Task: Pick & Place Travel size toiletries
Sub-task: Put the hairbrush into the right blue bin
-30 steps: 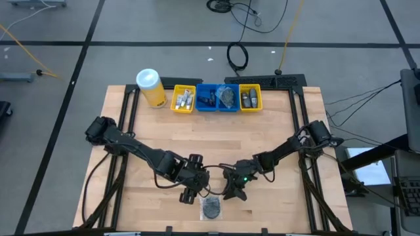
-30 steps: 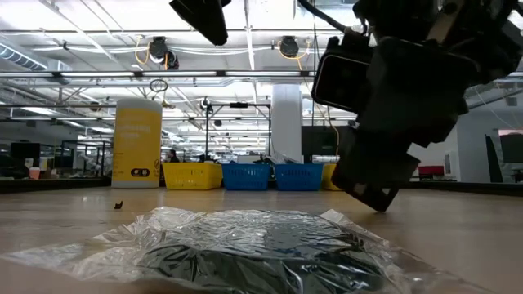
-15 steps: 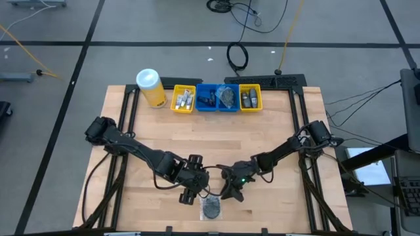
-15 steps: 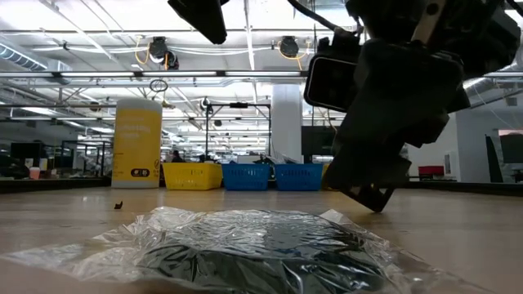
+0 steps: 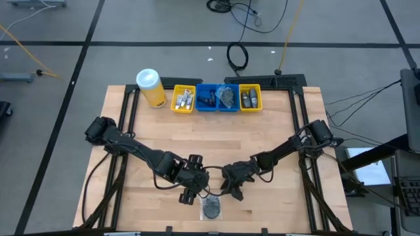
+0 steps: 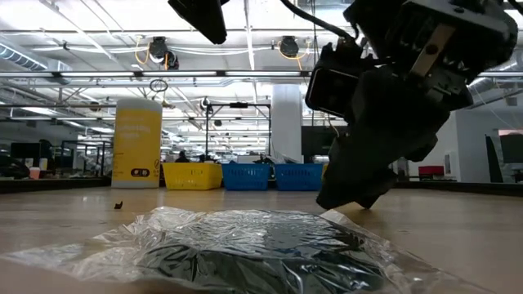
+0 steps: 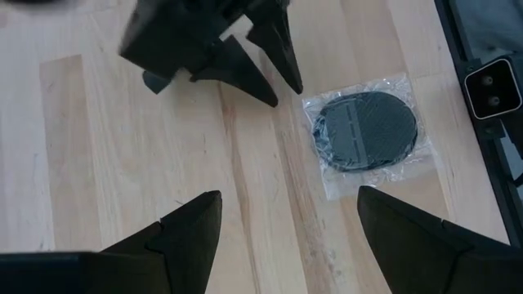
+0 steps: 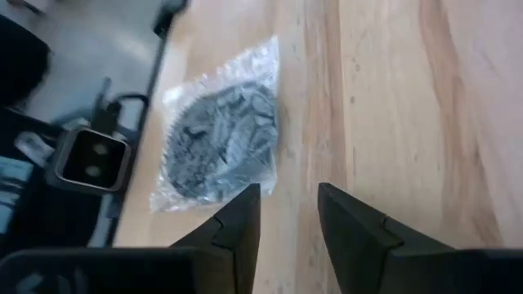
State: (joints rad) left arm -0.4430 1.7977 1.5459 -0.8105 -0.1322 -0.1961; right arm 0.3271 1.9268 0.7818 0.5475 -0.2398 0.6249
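From above, the round black puff sealed in a clear plastic bag [image 5: 211,208] lies flat on the light wooden table [image 5: 275,137] at the lower centre of the frame, near the table's front edge. The left end effector [image 5: 190,195] sits just to its upper left, the right end effector [image 5: 233,192] just to its upper right; both are empty. Far off at the top of the table stand the yellow and blue plastic bins [image 5: 216,98].

The low view fills its bottom half with the crinkled, glossy bag [image 6: 253,245], the dark disc bulging under it. The right end effector [image 6: 351,196] hangs close to the bag's far right corner; whether it touches the film is hard to say.

In the left wrist view that arm's fingers stand wide apart, with the packet [image 7: 365,131] at right of centre.

The right wrist view shows narrow, parted fingers, the packet [image 8: 225,143] ahead to their left.

To grip well, the right arm should probably centre over a bag edge and pinch the film, since the slick wrap may slip.
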